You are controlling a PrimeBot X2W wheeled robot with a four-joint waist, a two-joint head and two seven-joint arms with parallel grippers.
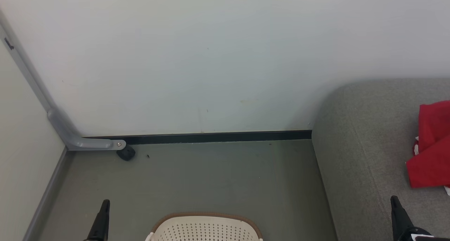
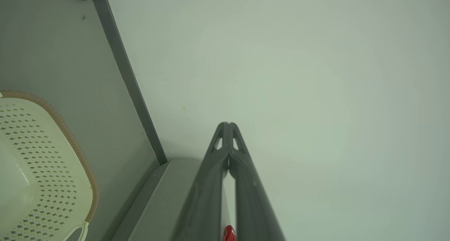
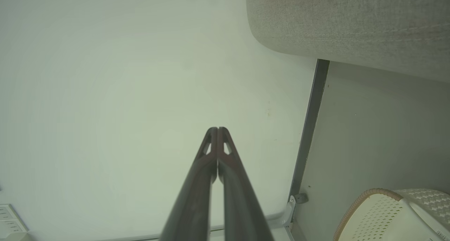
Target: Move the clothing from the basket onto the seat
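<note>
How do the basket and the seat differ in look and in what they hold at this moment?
The basket is cream perforated plastic with a brown rim; the seat is grey fabric. The seat bears the red clothing; the part of the basket in view holds none. The seat looks much the bigger, though both run out of the picture. Both have rounded corners and stand on the floor.

The left pincer stands just left of the basket. The right pincer is well off to the basket's right. Both point up and away from it. In the wrist views each pair of long dark fingers meets at the tips, apparently gripping nothing.
</note>
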